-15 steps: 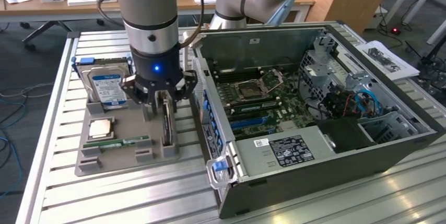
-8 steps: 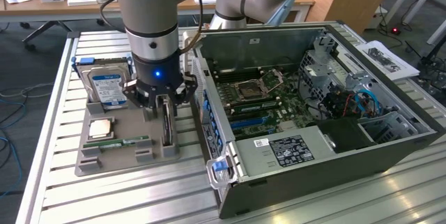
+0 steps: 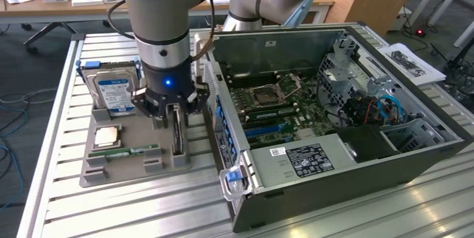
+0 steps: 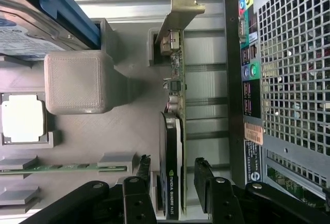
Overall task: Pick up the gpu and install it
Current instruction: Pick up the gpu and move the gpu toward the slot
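- Exterior view: the arm's gripper [image 3: 177, 115] hung low over a grey parts tray [image 3: 119, 176] that lay on a slatted metal table [image 3: 148, 216], to the exterior view's left of an open computer case [image 3: 296, 44].
- The gpu [image 3: 177, 137] stood on its long edge in a slot of that tray, on the side nearest the case, not yet lifted out.
- In the wrist view, the gripper [image 4: 174, 171] straddled the gpu [image 4: 176, 131]. One black finger stood on each side of the card's dark cooler end.
- The fingers [image 4: 205, 182] were spread wide, with a gap showing between each one and the card, so nothing was gripped.
- The card's metal end bracket [image 4: 183, 4] pointed away from the gripper, at the far end of the slot.
- A silver hard drive [image 3: 115, 91] with a blue-white label stood upright at the tray's far end.
- A processor chip [image 3: 106, 136] lay flat in its pocket, and a narrow green memory stick [image 3: 126, 151] lay just beside it, both well apart from the gripper.
- The case's perforated rear panel [image 4: 294, 79] ran alongside the tray.
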{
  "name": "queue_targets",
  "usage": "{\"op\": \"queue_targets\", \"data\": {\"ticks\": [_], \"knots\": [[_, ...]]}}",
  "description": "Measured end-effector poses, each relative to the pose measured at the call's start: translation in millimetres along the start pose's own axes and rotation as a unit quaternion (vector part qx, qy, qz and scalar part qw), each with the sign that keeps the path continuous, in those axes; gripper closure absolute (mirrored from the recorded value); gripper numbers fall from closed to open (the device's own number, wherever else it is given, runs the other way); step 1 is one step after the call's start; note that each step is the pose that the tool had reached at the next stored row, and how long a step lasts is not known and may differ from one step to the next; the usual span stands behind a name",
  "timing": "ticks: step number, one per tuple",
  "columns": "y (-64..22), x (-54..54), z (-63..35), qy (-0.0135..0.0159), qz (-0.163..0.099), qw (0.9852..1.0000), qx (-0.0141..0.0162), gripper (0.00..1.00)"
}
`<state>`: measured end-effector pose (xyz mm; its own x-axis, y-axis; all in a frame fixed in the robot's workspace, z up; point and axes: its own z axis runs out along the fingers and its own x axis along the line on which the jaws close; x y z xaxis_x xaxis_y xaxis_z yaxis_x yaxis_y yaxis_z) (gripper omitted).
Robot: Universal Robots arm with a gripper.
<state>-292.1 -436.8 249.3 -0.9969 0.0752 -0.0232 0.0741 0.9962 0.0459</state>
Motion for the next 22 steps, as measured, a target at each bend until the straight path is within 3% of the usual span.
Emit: {"op": "queue_targets", "data": {"ticks": [12,22], "knots": [[0.7,-1.1,5.3,-0.0001,0.000,1.0000,-0.0001,0.53],[10.2,-0.2,8.5,0.0000,0.000,1.0000,-0.0012,0.53]]}}
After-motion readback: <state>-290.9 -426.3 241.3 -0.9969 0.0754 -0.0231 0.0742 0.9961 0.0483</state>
